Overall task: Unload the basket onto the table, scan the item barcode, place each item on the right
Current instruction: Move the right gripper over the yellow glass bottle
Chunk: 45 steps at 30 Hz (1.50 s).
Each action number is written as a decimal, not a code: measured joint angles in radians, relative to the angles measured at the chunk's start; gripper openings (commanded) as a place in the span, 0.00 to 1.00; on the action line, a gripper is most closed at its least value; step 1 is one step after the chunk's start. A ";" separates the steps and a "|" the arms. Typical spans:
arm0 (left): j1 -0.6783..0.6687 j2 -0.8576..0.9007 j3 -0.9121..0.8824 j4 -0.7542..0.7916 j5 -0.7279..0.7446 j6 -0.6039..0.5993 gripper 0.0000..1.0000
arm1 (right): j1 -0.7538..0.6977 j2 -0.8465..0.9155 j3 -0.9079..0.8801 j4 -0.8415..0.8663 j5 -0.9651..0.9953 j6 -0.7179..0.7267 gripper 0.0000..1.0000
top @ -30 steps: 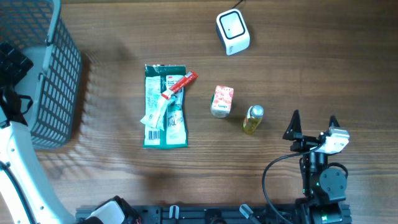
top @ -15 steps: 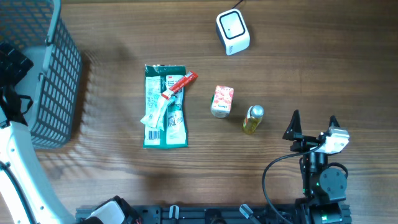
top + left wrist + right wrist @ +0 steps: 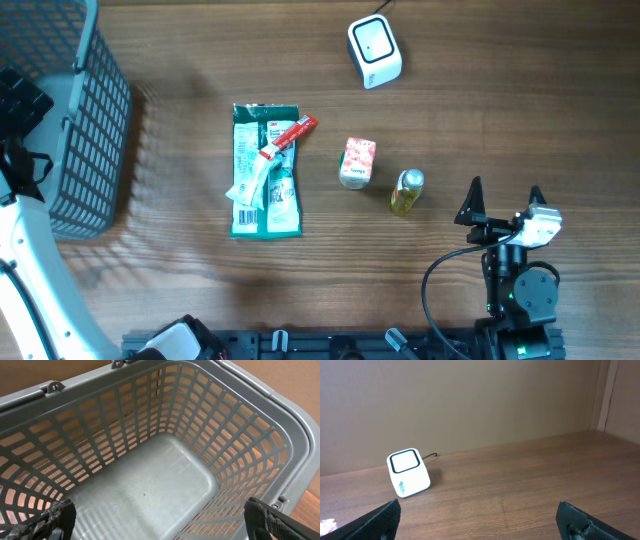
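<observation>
Three items lie mid-table in the overhead view: a green packet with a red-and-white tube across it, a small red-and-white carton, and a little yellow bottle. I can make out a barcode on one of them, the green packet. The white scanner stands at the back, and it also shows at the left as the scanner. My right gripper is open near the front right, right of the bottle, holding nothing; the right gripper points at bare wood. My left gripper hangs open over the basket.
A grey mesh basket stands at the table's left edge; its inside holds nothing. A cable runs from the scanner off the back. A brown wall rises behind the table in the right wrist view.
</observation>
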 measured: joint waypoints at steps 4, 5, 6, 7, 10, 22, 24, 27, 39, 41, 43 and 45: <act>0.000 0.000 0.000 0.000 0.000 0.000 1.00 | 0.000 0.000 0.000 0.001 -0.020 0.016 1.00; 0.000 0.000 0.000 0.000 0.000 0.000 1.00 | 0.000 0.000 0.000 -0.002 -0.027 0.024 1.00; 0.000 0.000 0.000 0.000 0.000 0.000 1.00 | 0.000 0.000 0.000 -0.003 -0.035 0.030 1.00; 0.000 0.000 0.000 0.000 0.000 0.000 1.00 | 0.000 0.000 0.000 -0.003 -0.040 0.033 1.00; 0.000 0.000 0.000 0.000 0.000 0.000 1.00 | 0.000 0.000 0.000 -0.003 -0.051 0.042 1.00; 0.000 0.000 0.000 0.000 0.000 0.000 1.00 | 0.000 0.000 0.000 -0.003 -0.081 0.183 1.00; 0.000 0.000 0.000 0.000 0.000 0.000 1.00 | 0.000 0.000 0.000 -0.001 -0.096 0.304 1.00; 0.000 0.000 0.000 0.000 0.000 0.000 1.00 | 0.000 0.000 0.000 0.028 -0.100 0.464 1.00; 0.000 0.000 0.000 0.000 0.003 0.000 1.00 | 0.000 0.084 0.155 0.083 -0.254 0.386 1.00; 0.000 0.000 0.000 -0.001 0.003 0.000 0.99 | 0.000 0.154 0.222 0.074 -0.269 0.383 1.00; 0.000 0.000 0.000 -0.002 0.003 0.000 1.00 | 0.000 0.272 0.324 0.045 -0.294 0.380 1.00; 0.000 0.000 0.000 0.000 0.003 0.000 1.00 | 0.000 0.359 0.399 -0.004 -0.315 0.380 1.00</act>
